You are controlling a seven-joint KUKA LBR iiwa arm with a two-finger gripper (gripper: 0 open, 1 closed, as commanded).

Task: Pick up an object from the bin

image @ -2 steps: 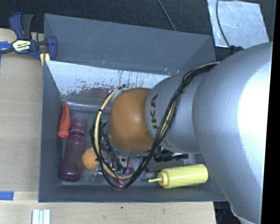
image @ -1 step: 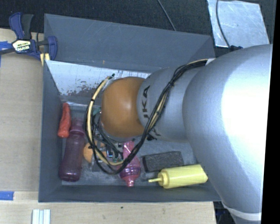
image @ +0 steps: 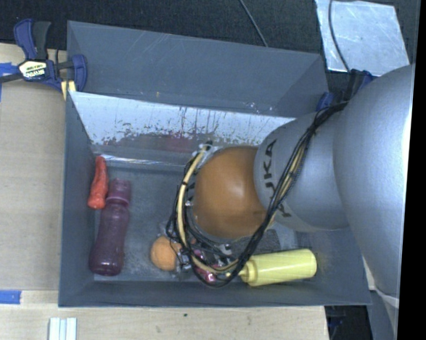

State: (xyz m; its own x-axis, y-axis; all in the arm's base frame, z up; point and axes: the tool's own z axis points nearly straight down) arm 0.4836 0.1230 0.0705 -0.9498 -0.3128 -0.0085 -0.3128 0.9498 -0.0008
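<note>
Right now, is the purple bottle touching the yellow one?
No, the purple bottle lies at the left of the bin and the yellow bottle at its right, with an orange ball between them.

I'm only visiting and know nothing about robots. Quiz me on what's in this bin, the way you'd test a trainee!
1. True or false: the purple bottle lies near the picture's left side of the bin.
2. Which thing lies just to the picture's left of the robot's hand? A) a small tan ball B) a blue cup C) a green block
3. How many loose things can you see in the bin?

Key: 1 true. 2 A. 3 five: the purple bottle, the tan ball, a red stick, a yellow bottle and a pink thing under the hand.
</note>
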